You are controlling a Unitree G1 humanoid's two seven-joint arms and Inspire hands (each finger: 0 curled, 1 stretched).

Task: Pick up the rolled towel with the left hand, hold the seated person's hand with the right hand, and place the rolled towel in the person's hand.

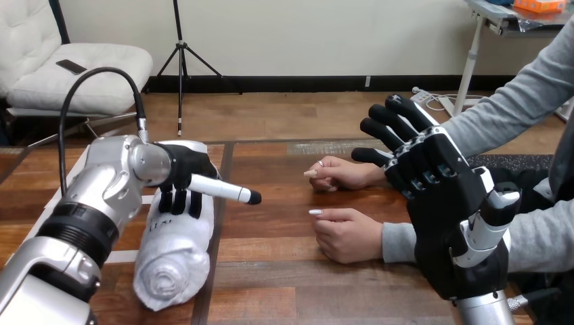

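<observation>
The white rolled towel [174, 261] lies on the left of the wooden table, one rolled end towards me. My left hand [181, 170] sits on the towel's far end, its fingers [179, 202] hanging straight down against the cloth and its thumb sticking out to the right. My right hand [443, 203] is raised at the right, open with straight fingers pointing up and left, its palm towards me. The person's far hand [342, 174] rests loosely curled on the table just left of my right hand's fingertips, apart from them. The person's near hand [346, 235] lies loosely curled on its side beside my right hand.
The person's grey-sleeved arms [504, 112] reach in from the right. A dark mat [518, 162] lies on the table at the far right. White strips lie under my left arm, beside the towel.
</observation>
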